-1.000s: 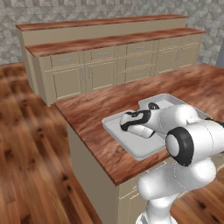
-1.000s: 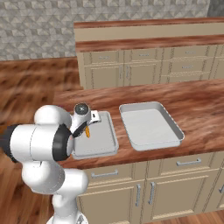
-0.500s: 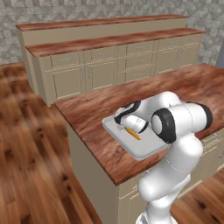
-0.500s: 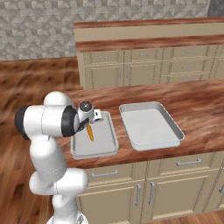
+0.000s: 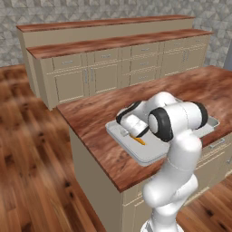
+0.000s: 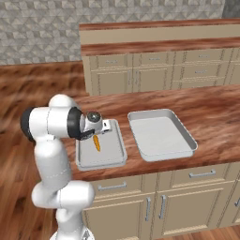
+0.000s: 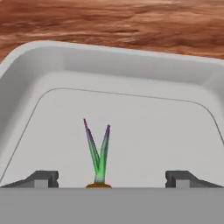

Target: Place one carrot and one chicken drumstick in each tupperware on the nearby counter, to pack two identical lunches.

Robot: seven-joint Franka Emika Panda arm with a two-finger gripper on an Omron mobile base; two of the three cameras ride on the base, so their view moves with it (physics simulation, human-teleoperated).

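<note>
We see the gripper (image 7: pixel 112 177) hanging low over the smaller tupperware (image 6: pixel 115 154), its two dark finger tips (image 7: pixel 43 178) spread wide apart with nothing clamped between them. The carrot (image 6: pixel 97 142) lies flat on the floor of that tray, released. In the hand view its orange top sits midway between the two tips, touching neither, and its green leaves (image 7: pixel 98 148) fork away from the gripper toward the tray's far wall. In the right base view we find the carrot just below the hand, its thin end pointing toward the front rim of the tray. In the left base view the carrot (image 5: pixel 138 140) shows as a short orange sliver beside the white wrist, on the grey floor of the smaller tray (image 5: pixel 149 156).

The larger tupperware (image 6: pixel 161 136) sits beside the smaller one on the counter (image 6: pixel 211 112), just apart from it. Both trays rest on the reddish-brown wood near the counter's front edge.
</note>
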